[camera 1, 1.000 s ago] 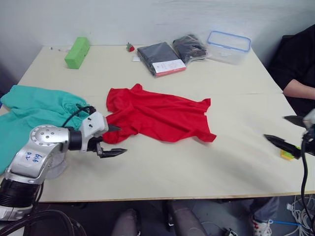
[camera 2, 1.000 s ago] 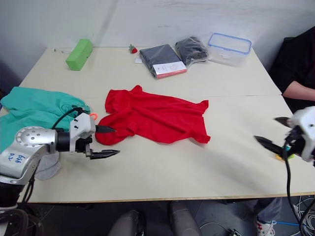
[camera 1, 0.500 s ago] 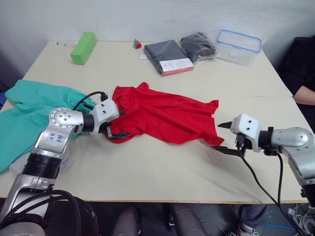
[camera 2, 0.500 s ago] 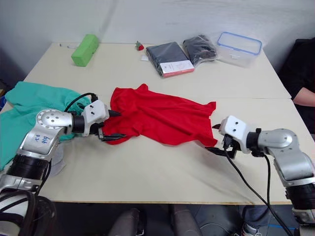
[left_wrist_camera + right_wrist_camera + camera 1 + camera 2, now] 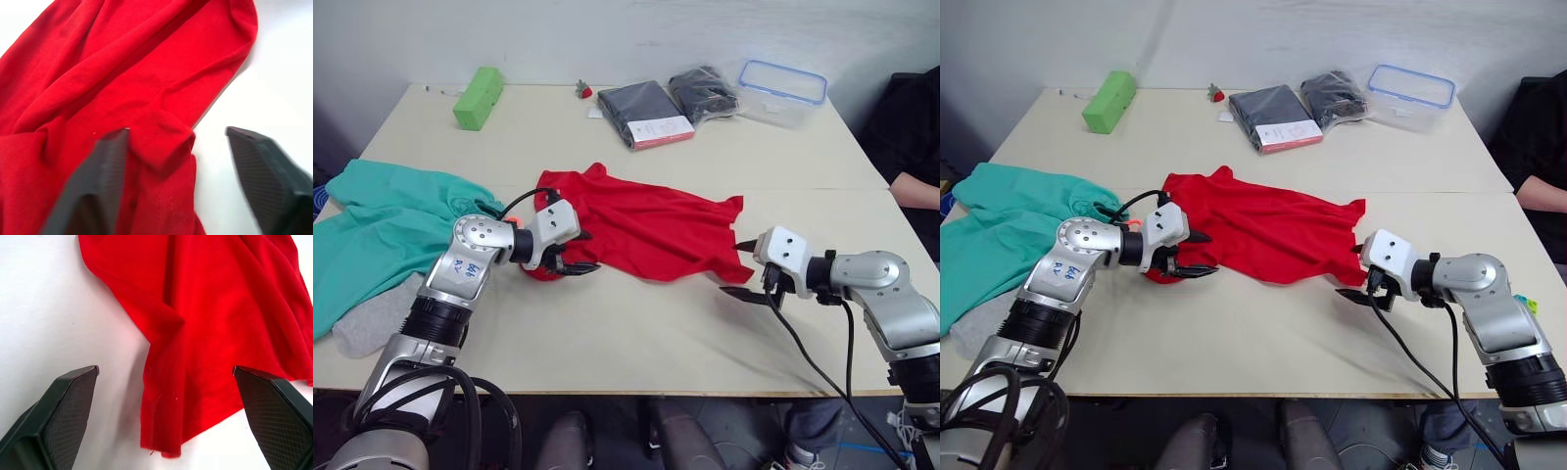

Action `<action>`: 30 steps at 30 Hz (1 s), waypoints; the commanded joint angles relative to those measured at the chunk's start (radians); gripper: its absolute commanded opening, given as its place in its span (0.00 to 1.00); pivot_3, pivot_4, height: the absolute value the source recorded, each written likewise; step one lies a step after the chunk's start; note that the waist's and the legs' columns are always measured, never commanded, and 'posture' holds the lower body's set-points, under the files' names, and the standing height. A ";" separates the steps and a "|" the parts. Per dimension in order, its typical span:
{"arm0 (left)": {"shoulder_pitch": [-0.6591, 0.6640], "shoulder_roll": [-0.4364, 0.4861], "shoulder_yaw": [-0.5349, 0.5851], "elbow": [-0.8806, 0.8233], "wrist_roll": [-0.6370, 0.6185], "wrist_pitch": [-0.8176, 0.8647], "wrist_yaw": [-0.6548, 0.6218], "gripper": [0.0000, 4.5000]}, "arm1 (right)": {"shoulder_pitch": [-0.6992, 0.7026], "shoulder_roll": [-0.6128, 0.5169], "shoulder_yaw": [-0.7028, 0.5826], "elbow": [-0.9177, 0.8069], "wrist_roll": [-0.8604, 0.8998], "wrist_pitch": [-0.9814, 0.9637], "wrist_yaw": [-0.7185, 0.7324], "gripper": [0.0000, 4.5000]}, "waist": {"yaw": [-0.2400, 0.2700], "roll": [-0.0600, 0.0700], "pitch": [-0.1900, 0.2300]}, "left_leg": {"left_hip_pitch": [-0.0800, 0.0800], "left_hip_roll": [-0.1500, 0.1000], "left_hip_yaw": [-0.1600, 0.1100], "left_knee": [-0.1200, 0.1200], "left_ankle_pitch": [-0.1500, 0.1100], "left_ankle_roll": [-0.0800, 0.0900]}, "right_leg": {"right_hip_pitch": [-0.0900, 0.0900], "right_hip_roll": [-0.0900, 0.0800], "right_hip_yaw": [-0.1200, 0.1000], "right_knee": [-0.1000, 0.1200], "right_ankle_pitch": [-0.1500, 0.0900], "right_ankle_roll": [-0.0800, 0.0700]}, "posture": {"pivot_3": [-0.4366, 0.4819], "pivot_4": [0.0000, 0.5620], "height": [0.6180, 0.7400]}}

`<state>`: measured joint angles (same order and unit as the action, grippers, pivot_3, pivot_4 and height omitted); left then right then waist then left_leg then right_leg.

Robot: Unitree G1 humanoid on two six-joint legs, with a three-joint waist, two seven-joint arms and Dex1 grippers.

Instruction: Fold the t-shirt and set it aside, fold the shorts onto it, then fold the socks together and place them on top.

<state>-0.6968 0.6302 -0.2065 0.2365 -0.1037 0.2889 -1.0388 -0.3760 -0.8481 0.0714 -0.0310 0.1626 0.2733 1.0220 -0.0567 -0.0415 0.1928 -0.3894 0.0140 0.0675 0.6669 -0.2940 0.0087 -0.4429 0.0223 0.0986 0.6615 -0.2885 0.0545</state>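
Beige counter (image 5: 636,333) carries the t-shirt (image 5: 641,230), crumpled at centre. I see my left gripper (image 5: 576,252) spread over the t-shirt's near sleeve, my right gripper (image 5: 741,267) spread just off its opposite corner. Shorts (image 5: 382,230) lie to the left of the left gripper, socks (image 5: 372,323) beside them.

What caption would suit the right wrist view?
Open right gripper poised at a corner of the crumpled red t-shirt on the table.
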 commanded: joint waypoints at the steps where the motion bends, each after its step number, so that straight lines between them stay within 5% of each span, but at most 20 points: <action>1: -0.018 -0.007 0.010 0.001 0.009 -0.005 0.004 0.51 | -0.005 -0.006 -0.026 -0.024 0.000 0.009 -0.010 1.00 | 0.000 0.000 0.000 | 0.000 0.000 0.000 0.000 0.000 0.000 | 0.000 0.000 0.000 0.000 0.000 0.000 | 0.48 0.27 1.00; 11: -0.049 -0.032 0.014 0.050 0.021 -0.011 0.004 0.51 | -0.004 -0.004 -0.029 -0.016 -0.002 0.008 -0.015 1.00 | 0.001 0.000 0.000 | 0.000 0.000 0.000 0.000 0.000 0.000 | 0.000 0.000 0.000 0.000 0.000 0.000 | 0.48 0.27 1.00; 15: -0.058 -0.038 0.018 0.056 0.019 -0.014 -0.003 0.42 | -0.003 0.000 -0.031 -0.012 0.004 0.006 -0.015 0.78 | 0.002 0.000 0.000 | 0.000 0.000 0.000 0.000 0.000 0.000 | 0.000 0.000 0.000 0.000 0.000 0.000 | 0.48 0.27 1.00; 21: -0.055 -0.028 0.022 0.055 0.014 -0.018 -0.024 0.02 | -0.003 0.001 -0.034 -0.004 0.011 -0.002 -0.008 0.32 | 0.001 0.000 0.000 | 0.000 0.000 0.000 0.000 0.000 0.000 | 0.000 0.000 0.000 0.000 0.000 0.000 | 0.48 0.27 1.00; 24: -0.037 -0.016 0.023 0.040 0.004 -0.026 -0.057 0.00 | -0.004 -0.001 -0.035 0.000 0.012 -0.006 -0.003 0.08 | 0.001 0.000 0.000 | 0.000 0.000 0.000 0.000 0.000 0.000 | 0.000 0.000 0.000 0.000 0.000 0.000 | 0.48 0.27 1.00; 30: 0.034 0.043 0.036 -0.047 -0.023 -0.010 -0.124 0.00 | 0.010 -0.035 -0.059 -0.008 0.038 -0.038 0.056 0.02 | 0.000 0.000 0.000 | 0.000 0.000 0.000 0.000 0.000 0.000 | 0.000 0.000 0.000 0.000 0.000 0.000 | 0.48 0.27 1.00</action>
<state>-0.6718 0.6491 -0.2007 0.2429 -0.1020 0.2759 -1.1403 -0.3701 -0.8550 0.0651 -0.0254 0.1758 0.2591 1.0539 -0.0570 -0.0415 0.1928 -0.3896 0.0140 0.0675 0.6671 -0.2940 0.0086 -0.4431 0.0224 0.0987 0.6618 -0.2884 0.0546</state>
